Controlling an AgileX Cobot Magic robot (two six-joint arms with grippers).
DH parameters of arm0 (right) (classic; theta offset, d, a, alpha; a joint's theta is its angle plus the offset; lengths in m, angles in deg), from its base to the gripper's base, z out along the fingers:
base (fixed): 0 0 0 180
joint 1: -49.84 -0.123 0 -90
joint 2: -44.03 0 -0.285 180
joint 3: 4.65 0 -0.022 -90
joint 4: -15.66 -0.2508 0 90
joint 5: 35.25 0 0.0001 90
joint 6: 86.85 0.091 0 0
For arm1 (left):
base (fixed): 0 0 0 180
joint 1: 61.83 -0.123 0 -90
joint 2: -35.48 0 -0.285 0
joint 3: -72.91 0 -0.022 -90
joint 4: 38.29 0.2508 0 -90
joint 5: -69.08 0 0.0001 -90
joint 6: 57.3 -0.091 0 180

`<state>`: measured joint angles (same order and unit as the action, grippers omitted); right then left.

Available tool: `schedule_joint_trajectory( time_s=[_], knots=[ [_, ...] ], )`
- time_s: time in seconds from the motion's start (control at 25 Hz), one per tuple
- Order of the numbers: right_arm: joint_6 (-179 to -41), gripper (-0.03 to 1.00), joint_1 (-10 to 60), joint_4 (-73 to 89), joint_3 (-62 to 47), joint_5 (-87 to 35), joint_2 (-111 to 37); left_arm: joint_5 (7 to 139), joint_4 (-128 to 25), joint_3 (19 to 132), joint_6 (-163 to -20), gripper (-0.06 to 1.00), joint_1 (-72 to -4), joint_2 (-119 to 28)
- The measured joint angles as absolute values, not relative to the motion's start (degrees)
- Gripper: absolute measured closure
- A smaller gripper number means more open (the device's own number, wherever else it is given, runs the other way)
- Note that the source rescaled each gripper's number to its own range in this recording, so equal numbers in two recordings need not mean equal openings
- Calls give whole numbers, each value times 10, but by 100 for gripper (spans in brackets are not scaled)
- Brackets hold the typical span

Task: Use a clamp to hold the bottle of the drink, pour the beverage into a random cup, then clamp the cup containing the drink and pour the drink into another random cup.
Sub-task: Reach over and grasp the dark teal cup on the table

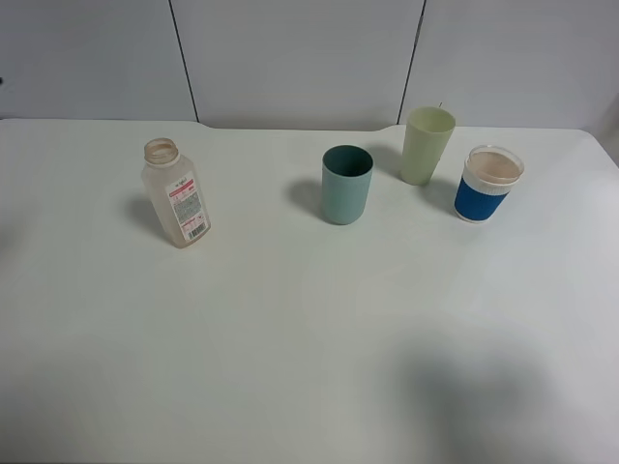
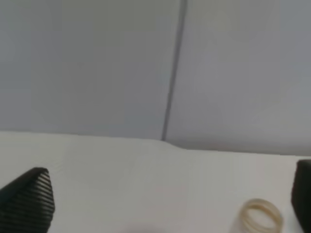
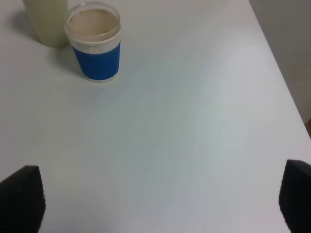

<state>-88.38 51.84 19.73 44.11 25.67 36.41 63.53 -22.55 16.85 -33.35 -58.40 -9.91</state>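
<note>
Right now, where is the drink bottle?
In the high view the bottle stands upright on the left of the table, apart from and left of the teal cup; the left wrist view catches its open mouth.

Bright, even light; soft shadows lie left of the bottle (image 1: 177, 198) (left wrist view blurred)

High camera looks down over table (image 1: 290, 367); right wrist shares blue cup (image 3: 95, 57).
</note>
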Motion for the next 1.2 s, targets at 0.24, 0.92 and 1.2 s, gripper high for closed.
schedule_joint_trajectory(
  time_s=[0.24, 0.92, 1.2],
  knots=[
    [-884, 9, 518, 197, 441, 257, 364, 885, -276, 248, -513, -5, -584, 5],
    [-884, 9, 518, 197, 441, 257, 364, 1249, -295, 348, -542, -5, -584, 242],
    [-884, 9, 518, 197, 441, 257, 364, 1303, -309, 343, -515, -5, -584, 280]
  ],
)
